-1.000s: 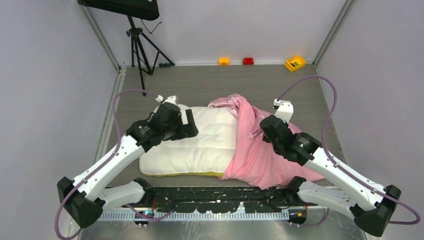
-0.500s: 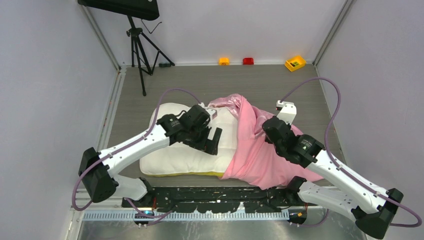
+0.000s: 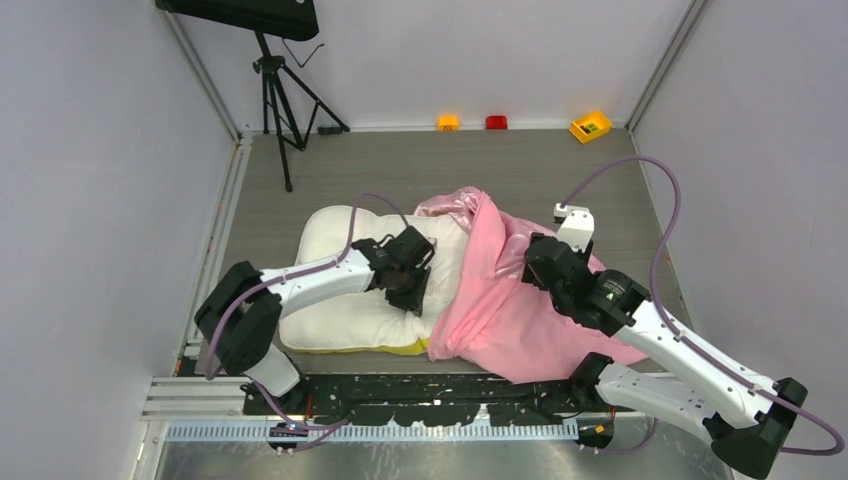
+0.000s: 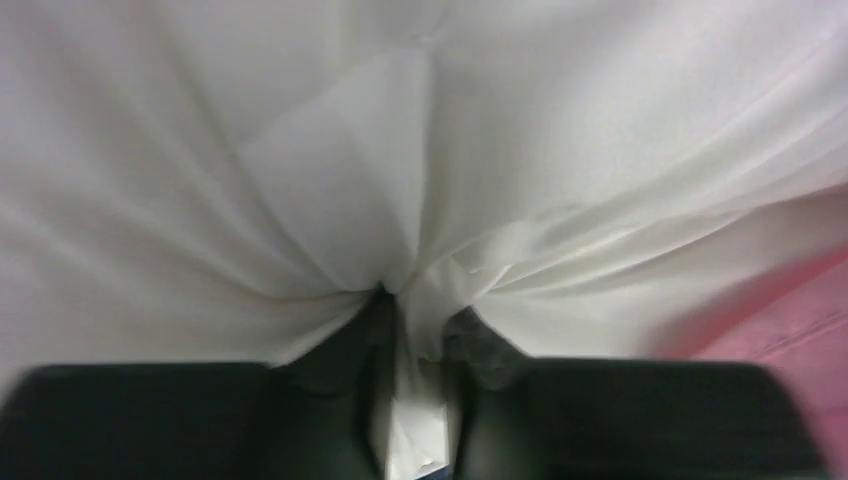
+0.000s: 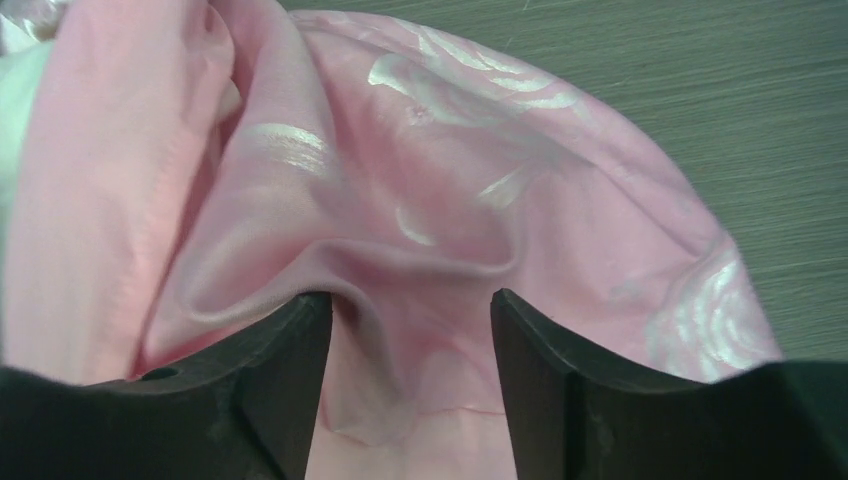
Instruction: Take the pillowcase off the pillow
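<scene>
From above, only pillowcase [image 3: 510, 310] bunched over the right end of pillow [image 3: 340, 320]; up close, left gripper [image 4: 420, 315] nipping a pillow fold, right gripper [image 5: 405, 300] parted astride slack pillowcase cloth

We can read nothing here — no label, brand, number or sign shows legibly on the pillowcase [image 3: 510, 310], the pillow [image 3: 340, 235], or the small coloured boxes [image 3: 590, 126] by the far wall.

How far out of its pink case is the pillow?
Mostly out: the pillow lies bare and white across its left and middle, while the pillowcase is bunched over its right end.
</scene>
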Robot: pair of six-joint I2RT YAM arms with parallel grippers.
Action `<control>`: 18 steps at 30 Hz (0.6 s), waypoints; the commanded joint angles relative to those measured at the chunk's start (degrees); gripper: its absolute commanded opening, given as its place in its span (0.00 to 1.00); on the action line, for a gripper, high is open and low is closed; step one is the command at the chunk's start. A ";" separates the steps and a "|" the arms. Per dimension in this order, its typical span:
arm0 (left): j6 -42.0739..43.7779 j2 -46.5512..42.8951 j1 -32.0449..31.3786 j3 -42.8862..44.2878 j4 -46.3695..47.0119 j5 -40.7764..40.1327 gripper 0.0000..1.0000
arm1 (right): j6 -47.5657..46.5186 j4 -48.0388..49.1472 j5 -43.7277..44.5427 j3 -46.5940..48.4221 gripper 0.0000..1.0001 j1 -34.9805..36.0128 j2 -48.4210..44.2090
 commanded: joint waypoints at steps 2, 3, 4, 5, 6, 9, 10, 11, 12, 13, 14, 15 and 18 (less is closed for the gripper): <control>-6.29 -5.27 6.62 -8.54 8.73 -8.01 0.03 | -1.36 -4.45 3.05 4.55 0.72 -0.24 0.06; -7.38 -5.86 8.06 -9.77 9.42 -8.05 0.00 | -1.55 -5.19 3.30 4.79 0.73 -0.27 -0.40; -8.41 -6.40 9.78 -10.90 9.75 -8.20 0.00 | -1.64 -5.85 3.40 4.83 0.73 -0.28 -0.97; -8.70 -6.97 11.77 -11.44 9.70 -8.34 0.00 | -1.54 -6.16 3.23 4.72 0.73 -0.27 -1.53; -8.76 -7.66 12.49 -11.99 9.73 -8.60 0.00 | -1.30 -6.35 2.84 4.48 0.73 -0.31 -1.94; -7.51 -10.36 13.89 -12.80 9.33 -9.99 0.00 | 0.15 -5.71 -0.11 3.49 0.75 -0.28 -2.18; -7.04 -11.14 13.83 -12.79 9.06 -10.34 0.00 | 0.39 -4.97 -1.61 3.06 0.75 -0.28 -1.89; -6.60 -11.79 13.84 -12.63 8.54 -10.75 0.00 | 0.45 -4.03 -3.34 2.63 0.76 -0.31 -1.33; -6.20 -12.33 13.87 -12.41 7.97 -11.24 0.00 | 0.43 -2.99 -5.03 2.30 0.76 -0.28 -0.70; -5.83 -12.92 13.88 -12.20 7.39 -11.60 0.00 | 0.15 -1.88 -7.07 1.95 0.76 -0.24 0.20; -5.46 -13.43 13.89 -12.02 6.83 -12.02 0.00 | -0.33 -0.69 -9.19 1.74 0.76 -0.27 1.47; -5.16 -13.94 13.83 -11.84 6.32 -12.30 0.00 | -0.97 0.51 -11.40 1.68 0.76 -0.32 2.51; -4.01 -15.47 13.83 -11.46 5.24 -12.69 0.00 | -3.33 2.87 -18.40 2.16 0.79 -0.31 6.03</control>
